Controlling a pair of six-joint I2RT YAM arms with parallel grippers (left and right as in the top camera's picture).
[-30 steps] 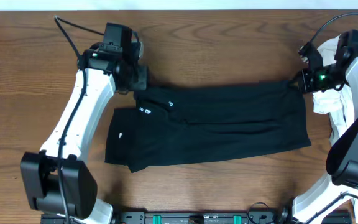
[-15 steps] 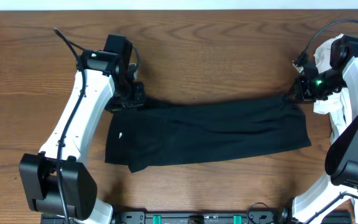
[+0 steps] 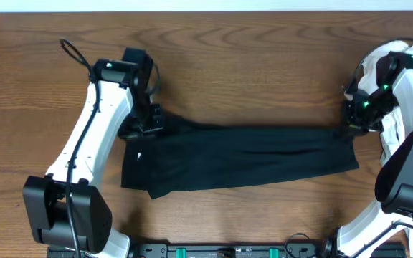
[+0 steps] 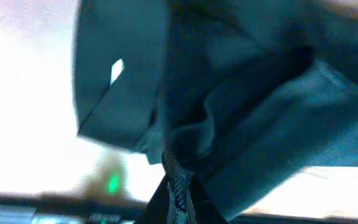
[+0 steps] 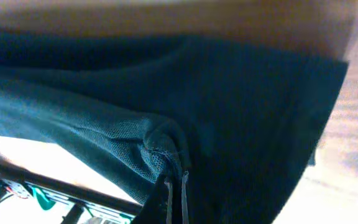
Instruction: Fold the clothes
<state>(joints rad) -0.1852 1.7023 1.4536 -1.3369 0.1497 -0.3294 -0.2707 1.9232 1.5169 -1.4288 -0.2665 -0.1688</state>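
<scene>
1. A black shirt (image 3: 242,158) lies across the middle of a wooden table (image 3: 249,57), folded into a long band running left to right.
2. The left gripper (image 3: 146,123) is clamped on the shirt's upper left edge.
3. The right gripper (image 3: 350,129) is clamped on its upper right corner, with fabric bunched between the jaws.

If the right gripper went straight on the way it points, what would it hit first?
Probably the black shirt: the right gripper is shut on a fold of it, and more fabric fills the wrist view ahead, though depth is unclear.
</scene>
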